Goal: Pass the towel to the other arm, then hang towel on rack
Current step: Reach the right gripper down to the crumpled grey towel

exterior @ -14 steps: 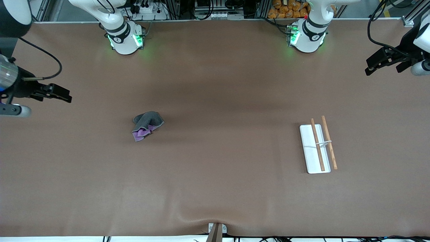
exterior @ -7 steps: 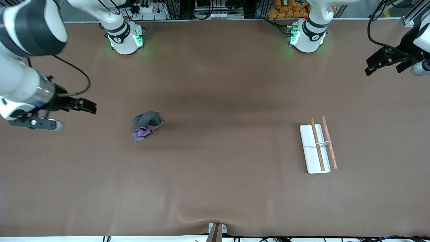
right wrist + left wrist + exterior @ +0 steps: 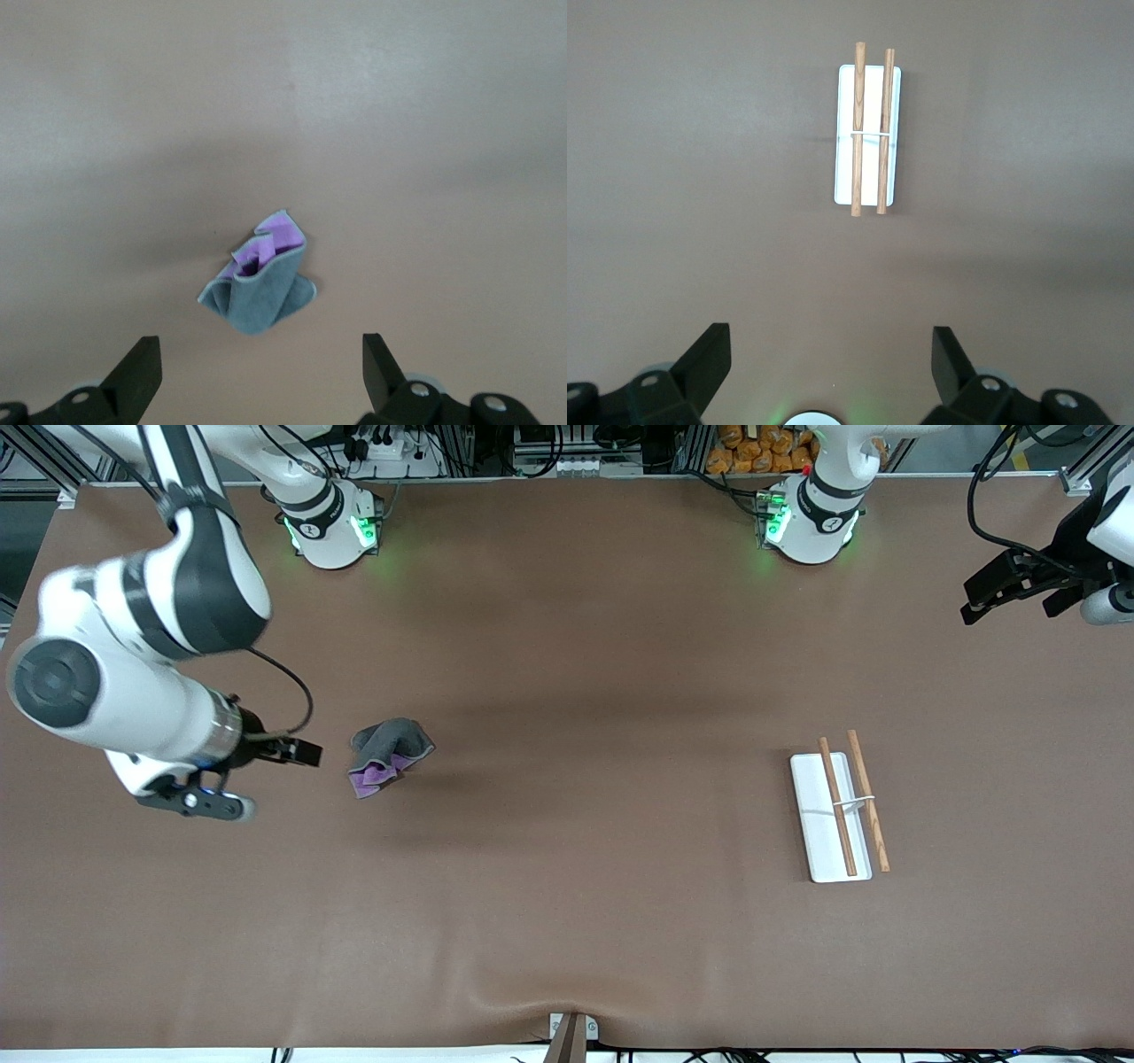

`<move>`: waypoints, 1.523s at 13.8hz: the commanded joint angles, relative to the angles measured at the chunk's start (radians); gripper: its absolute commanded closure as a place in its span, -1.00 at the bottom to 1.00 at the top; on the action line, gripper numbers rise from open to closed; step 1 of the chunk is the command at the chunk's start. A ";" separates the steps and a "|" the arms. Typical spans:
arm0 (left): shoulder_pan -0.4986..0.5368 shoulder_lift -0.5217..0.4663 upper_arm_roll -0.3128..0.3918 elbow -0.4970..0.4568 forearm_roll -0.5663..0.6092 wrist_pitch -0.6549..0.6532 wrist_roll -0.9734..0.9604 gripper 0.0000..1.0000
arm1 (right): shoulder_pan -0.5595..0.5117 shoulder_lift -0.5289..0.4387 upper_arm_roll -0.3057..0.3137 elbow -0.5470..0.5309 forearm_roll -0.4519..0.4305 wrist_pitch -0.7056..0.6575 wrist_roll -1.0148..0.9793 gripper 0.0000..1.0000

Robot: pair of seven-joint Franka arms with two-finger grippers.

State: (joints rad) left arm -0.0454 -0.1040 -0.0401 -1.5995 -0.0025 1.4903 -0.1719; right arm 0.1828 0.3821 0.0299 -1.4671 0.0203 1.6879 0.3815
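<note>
My right gripper [image 3: 306, 753], jaws apart, is moving in towards the crumpled towel [image 3: 387, 755]; I must come lower and closer before I can grasp. The left gripper [image 3: 997, 593] waits open.

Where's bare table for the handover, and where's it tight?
Free: the wide mat between the towel and the rack, and the whole strip nearer the front camera. Tight only around the towel, where the right end effector, open, is moving towards it.
</note>
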 commanded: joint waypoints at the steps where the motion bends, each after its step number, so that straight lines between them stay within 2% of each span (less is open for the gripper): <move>1: -0.002 0.004 0.002 0.015 -0.002 -0.004 0.017 -1.00 | 0.027 0.069 -0.007 0.010 -0.003 0.032 0.017 -1.00; 4: -0.001 0.003 0.002 0.016 -0.002 -0.004 0.017 -1.00 | 0.062 0.109 -0.007 -0.019 -0.023 0.077 0.019 -0.96; 8: 0.001 0.003 0.003 0.015 -0.002 -0.004 0.017 -1.00 | 0.107 0.113 -0.007 -0.215 -0.049 0.297 0.083 -0.93; 14: 0.001 0.001 0.005 0.015 -0.004 -0.005 0.018 -1.00 | 0.110 0.168 -0.008 -0.272 -0.049 0.314 0.096 -0.87; 18: 0.001 0.000 0.005 0.015 -0.004 -0.007 0.023 -1.00 | 0.084 0.172 -0.008 -0.308 -0.045 0.311 0.106 -0.52; 20: 0.001 0.000 0.005 0.015 -0.004 -0.007 0.023 -1.00 | 0.084 0.172 -0.008 -0.308 -0.043 0.309 0.138 -0.42; 21: -0.001 0.001 0.005 0.015 -0.005 -0.005 0.023 -1.00 | 0.084 0.172 -0.007 -0.308 -0.042 0.309 0.155 -0.21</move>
State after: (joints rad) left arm -0.0454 -0.1036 -0.0377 -1.5982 -0.0025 1.4904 -0.1702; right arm 0.2746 0.5610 0.0117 -1.7678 -0.0068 1.9980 0.4891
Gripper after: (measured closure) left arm 0.000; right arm 0.278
